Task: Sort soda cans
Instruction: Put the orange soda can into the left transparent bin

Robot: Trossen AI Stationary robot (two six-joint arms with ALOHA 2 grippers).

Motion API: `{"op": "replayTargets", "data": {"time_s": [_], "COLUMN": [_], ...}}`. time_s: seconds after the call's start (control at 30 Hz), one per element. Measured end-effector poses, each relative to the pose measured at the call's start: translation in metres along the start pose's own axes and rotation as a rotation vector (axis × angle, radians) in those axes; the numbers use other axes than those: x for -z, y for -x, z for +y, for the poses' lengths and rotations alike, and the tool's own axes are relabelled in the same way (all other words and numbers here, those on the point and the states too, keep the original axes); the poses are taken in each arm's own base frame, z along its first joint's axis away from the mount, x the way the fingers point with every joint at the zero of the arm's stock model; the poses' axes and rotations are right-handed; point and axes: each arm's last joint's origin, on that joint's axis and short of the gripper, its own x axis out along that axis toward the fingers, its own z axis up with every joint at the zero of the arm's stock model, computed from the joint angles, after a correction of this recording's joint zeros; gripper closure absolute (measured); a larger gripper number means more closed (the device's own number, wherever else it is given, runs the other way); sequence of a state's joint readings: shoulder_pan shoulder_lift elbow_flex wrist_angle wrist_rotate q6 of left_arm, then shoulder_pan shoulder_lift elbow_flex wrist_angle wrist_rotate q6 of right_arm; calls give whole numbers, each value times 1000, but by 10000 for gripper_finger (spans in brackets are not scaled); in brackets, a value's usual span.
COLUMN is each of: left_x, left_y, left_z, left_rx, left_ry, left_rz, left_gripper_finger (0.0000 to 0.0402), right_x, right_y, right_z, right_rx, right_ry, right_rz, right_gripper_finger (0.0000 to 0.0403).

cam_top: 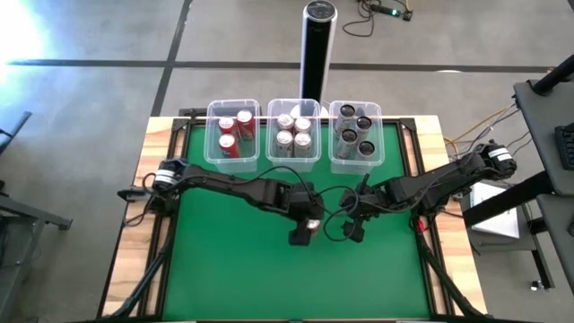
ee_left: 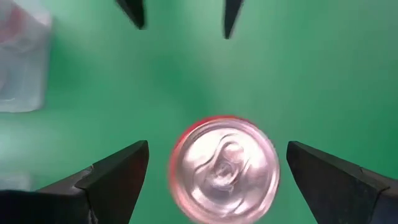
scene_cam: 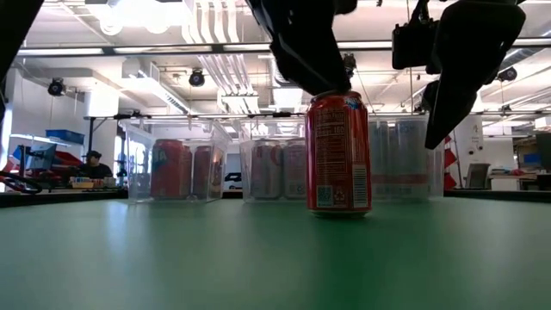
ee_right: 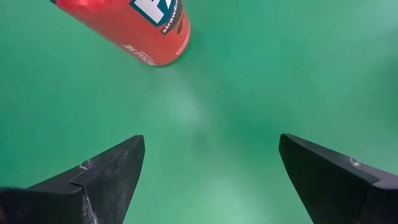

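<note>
Low view shows one red can [scene_cam: 339, 153] standing upright on the green mat [scene_cam: 172, 258], a bit right of the middle of the frame. It has small white writing down its side, too tiny to read. In the right wrist view the same red can [ee_right: 134, 28] sits at the upper left, and part of a word that starts "straw" shows on it.

The left gripper [ee_left: 214, 171] hangs right over this can. In the left wrist view the silver can top [ee_left: 224, 169] sits low in the middle of the frame, between the two dark fingers [ee_left: 115, 174]. The fingers are spread wide and do not touch the can. In the high view the left gripper [cam_top: 305, 229] is near the middle of the mat.

The right gripper [cam_top: 354, 226] is just beside it, to the right in the high view. Its fingers [ee_right: 109, 171] are spread wide too and hold nothing, with only green mat between them.

Behind the can, along the top edge of the mat in the high view, three clear tubs stand in a row. The left tub [cam_top: 212, 135] holds red cans [cam_top: 235, 133]. The middle tub [cam_top: 272, 135] holds silver cans [cam_top: 294, 133]. The right tub [cam_top: 334, 160] holds dark grey cans [cam_top: 356, 130]. Nothing stands between the red can and the tubs.

A tall black post [cam_top: 317, 45] with a silver cap stands behind the middle tub. Far off at the left of the low view, a person [scene_cam: 93, 164] sits in the room.
</note>
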State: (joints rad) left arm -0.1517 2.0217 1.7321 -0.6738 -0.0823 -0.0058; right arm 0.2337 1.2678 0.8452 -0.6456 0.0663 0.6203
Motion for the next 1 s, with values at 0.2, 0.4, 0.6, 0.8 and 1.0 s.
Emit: {"op": "replayTargets", "data": {"time_s": [0.2, 0.4, 0.6, 0.8, 1.0], "left_x": [3, 5, 11, 11, 10], "left_y": [-21, -28, -40, -37, 14], "left_z": [-1, 5, 7, 8, 14], "left_rx": [43, 95, 107, 78, -9], "left_ry": [7, 63, 72, 88, 16], "left_rz": [18, 31, 69, 81, 155], "left_gripper_finger": [36, 37, 61, 121, 122], "right_x": [0, 1, 1, 1, 0], "right_y": [0, 0, 0, 0, 0], "right_z": [0, 1, 0, 0, 1], "right_rx": [-3, -8, -7, -8, -10], "right_ry": [-31, -48, -49, -52, -62], "right_rz": [3, 6, 8, 7, 6], "right_gripper_finger": [36, 36, 36, 36, 35]}}
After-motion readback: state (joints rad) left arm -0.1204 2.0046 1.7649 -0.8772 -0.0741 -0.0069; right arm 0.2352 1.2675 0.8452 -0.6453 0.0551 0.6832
